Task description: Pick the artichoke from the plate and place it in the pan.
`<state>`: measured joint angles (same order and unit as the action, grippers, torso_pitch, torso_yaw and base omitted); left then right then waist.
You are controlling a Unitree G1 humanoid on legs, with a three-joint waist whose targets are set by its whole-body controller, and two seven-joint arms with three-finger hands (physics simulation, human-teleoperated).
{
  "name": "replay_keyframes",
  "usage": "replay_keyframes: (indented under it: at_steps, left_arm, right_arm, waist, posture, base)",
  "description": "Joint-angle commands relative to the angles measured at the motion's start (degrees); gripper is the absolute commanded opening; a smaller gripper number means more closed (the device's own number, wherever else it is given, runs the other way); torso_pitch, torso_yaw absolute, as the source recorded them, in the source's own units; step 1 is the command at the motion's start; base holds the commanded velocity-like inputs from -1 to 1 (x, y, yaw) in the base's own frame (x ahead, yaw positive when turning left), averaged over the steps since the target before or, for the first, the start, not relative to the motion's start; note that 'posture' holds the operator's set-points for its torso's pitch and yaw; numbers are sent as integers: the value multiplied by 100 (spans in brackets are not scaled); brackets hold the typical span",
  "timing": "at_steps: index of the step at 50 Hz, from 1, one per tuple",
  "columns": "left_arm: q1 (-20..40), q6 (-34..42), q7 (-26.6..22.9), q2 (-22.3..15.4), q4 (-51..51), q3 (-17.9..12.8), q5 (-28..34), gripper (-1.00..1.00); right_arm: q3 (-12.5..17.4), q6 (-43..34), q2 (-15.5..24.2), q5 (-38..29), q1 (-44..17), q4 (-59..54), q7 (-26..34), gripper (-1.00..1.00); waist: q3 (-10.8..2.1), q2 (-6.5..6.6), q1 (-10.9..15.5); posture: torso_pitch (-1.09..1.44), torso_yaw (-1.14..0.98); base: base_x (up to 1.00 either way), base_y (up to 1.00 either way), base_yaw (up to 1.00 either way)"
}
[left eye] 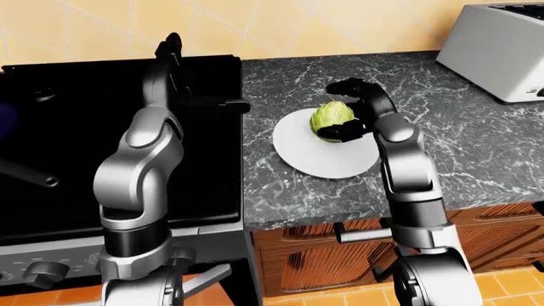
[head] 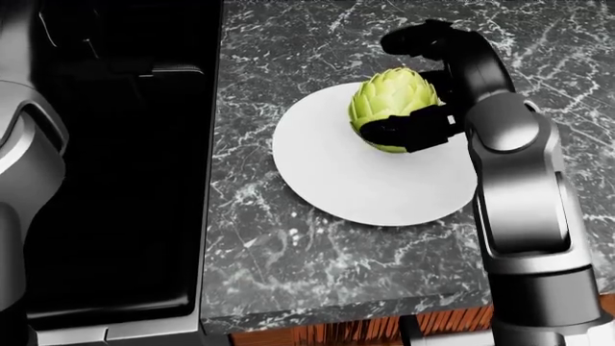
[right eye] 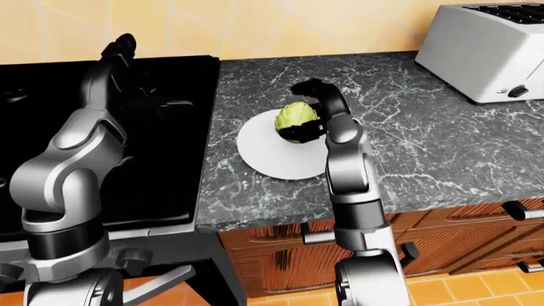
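The right hand is seen in the head view wrapped around the artichoke, which sits on the upper right part of the plate. One dark finger is pressed across the lower side of the artichoke, and two more are curled over it from the top, so the green globe is enclosed on both sides by closing fingers. The artichoke is shown upright, its pointed tip toward the top of the view; whether it is lifted off the plate cannot be told.

The white round plate is laid on a dark marbled counter, just right of the black stove. The grey right forearm is seen running up from the bottom right of the head view to the hand.

In the left-eye view, the left hand is held raised above the stove, well apart from the plate, with one finger extended sideways toward the right and the others pointing up; nothing is held in it. A dark handle is visible at the left edge over the stove; the pan itself cannot be made out. A silver toaster is placed at the top right of the counter, against a yellow tiled wall. Wooden cabinet drawers are seen beneath the counter.
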<state>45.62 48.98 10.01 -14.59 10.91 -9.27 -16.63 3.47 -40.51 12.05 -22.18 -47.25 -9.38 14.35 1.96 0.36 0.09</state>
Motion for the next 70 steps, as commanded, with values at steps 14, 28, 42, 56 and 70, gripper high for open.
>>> replay_keyframes:
  at_steps: [14, 28, 42, 56, 70]
  left_arm:
    - [186, -197, -16, -55, 171, -38, 17, 100]
    - [169, -135, -2, -19, 252, -20, 38, 100]
    - [168, -127, -3, -30, 253, -39, 24, 100]
    - [234, -69, 39, -94, 288, -87, -21, 100]
    - [225, -45, 75, -119, 311, -89, -55, 100]
  right_arm:
    - [-55, 156, -2, -196, -277, 104, 28, -17]
    - [-47, -68, 14, -322, -548, 226, 147, -100]
    - [-132, -526, 41, -593, -921, 543, 505, -100]
    - [-178, -1105, 7, -937, -1099, 1149, 981, -100]
    - [-184, -1700, 65, -875, -1176, 1822, 1134, -100]
  waist:
    - [-163, 9, -2]
    - [-142, 13, -8]
    - [-113, 24, -4]
    - [-107, 40, 1]
    - [-100, 57, -1]
  posture:
    - [0, 0]
    - [0, 0]
    - [0, 0]
    - [0, 0]
    - [0, 0]
  base:
    - [0, 0, 0]
    - [0, 0, 0]
    - [0, 0, 0]
    - [0, 0, 0]
    - [0, 0, 0]
